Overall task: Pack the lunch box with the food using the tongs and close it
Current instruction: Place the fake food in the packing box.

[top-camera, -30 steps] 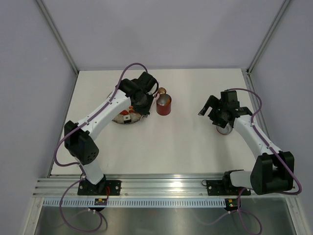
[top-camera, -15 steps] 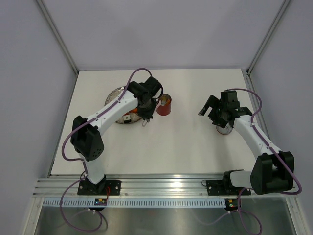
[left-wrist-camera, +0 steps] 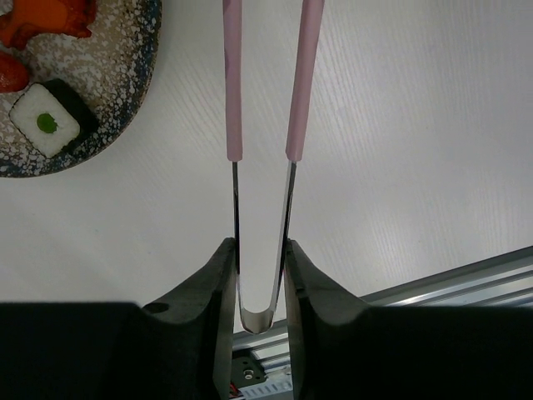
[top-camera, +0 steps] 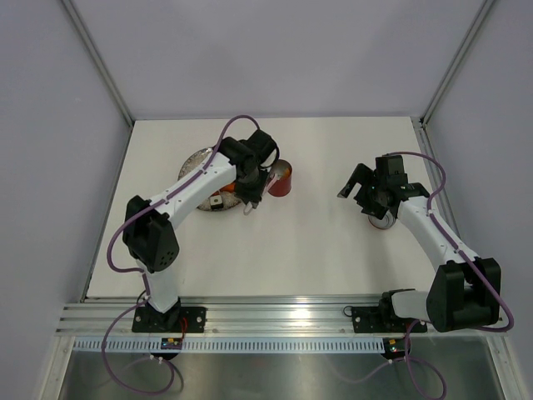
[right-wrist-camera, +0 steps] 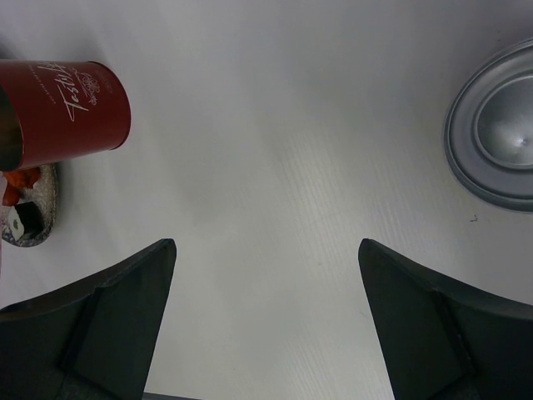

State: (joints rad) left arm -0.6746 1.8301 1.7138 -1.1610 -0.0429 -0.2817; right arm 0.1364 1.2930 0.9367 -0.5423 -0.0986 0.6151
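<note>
The red lunch box point(top-camera: 281, 179) point(right-wrist-camera: 71, 108) stands upright and open, just right of the speckled plate point(top-camera: 200, 160) point(left-wrist-camera: 125, 92). The food lies on that plate: a white piece with a green centre point(left-wrist-camera: 47, 123) and orange pieces point(left-wrist-camera: 46, 17). My left gripper point(top-camera: 252, 185) point(left-wrist-camera: 259, 246) is shut on the pink tongs point(left-wrist-camera: 298, 100) near their silver joined end point(top-camera: 248, 209). Their tips are hidden inside the box. The round lid point(top-camera: 383, 222) point(right-wrist-camera: 495, 133) lies silver side up under my right arm. My right gripper point(top-camera: 360, 187) point(right-wrist-camera: 266, 246) hangs open and holds nothing.
Grey walls with metal posts close in the table's back and sides. An aluminium rail point(top-camera: 283, 315) point(left-wrist-camera: 466, 279) runs along the near edge by the arm bases. Bare white tabletop point(top-camera: 316, 242) lies between the lunch box and the lid.
My left arm sank a little with the tongs, uncovering the plate's far side. A brown piece seen behind the box no longer shows. The right arm stayed still.
</note>
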